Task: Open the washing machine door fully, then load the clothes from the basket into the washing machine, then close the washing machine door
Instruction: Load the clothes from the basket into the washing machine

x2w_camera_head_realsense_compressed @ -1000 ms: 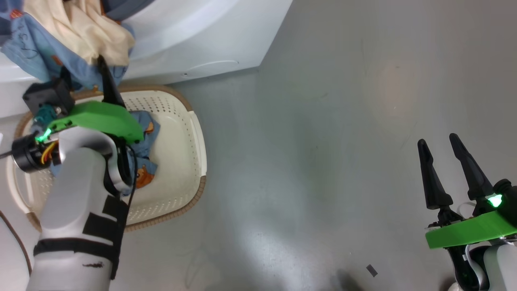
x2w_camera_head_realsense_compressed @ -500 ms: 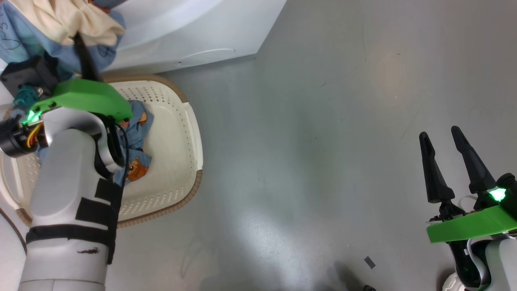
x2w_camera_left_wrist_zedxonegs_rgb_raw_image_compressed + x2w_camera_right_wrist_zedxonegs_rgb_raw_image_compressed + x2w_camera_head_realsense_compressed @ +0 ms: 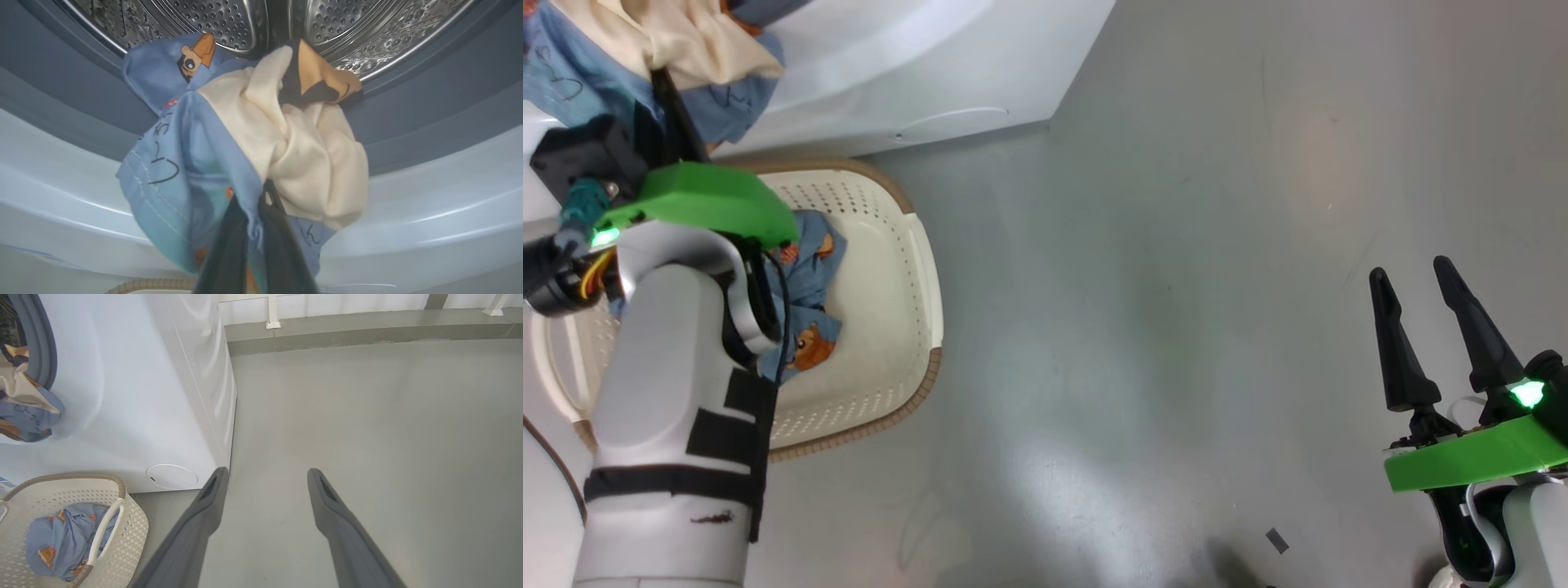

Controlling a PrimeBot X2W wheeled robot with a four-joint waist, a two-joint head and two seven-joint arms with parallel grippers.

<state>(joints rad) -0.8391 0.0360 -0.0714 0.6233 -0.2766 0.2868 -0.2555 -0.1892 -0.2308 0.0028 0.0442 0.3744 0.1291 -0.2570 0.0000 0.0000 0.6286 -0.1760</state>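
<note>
Where the left claw (image 3: 256, 204) rises at the bottom centre of its wrist view, pressed together on a blue fold, the clothes bundle (image 3: 310, 155) hangs over the washing machine (image 3: 915, 73) seal (image 3: 61, 81), top reaching the drum (image 3: 359, 24). Basket (image 3: 882, 269), left of head view: one blue garment (image 3: 809, 278). Right claw (image 3: 1409, 272), lower right: spread, above the floor (image 3: 1176, 286)
</note>
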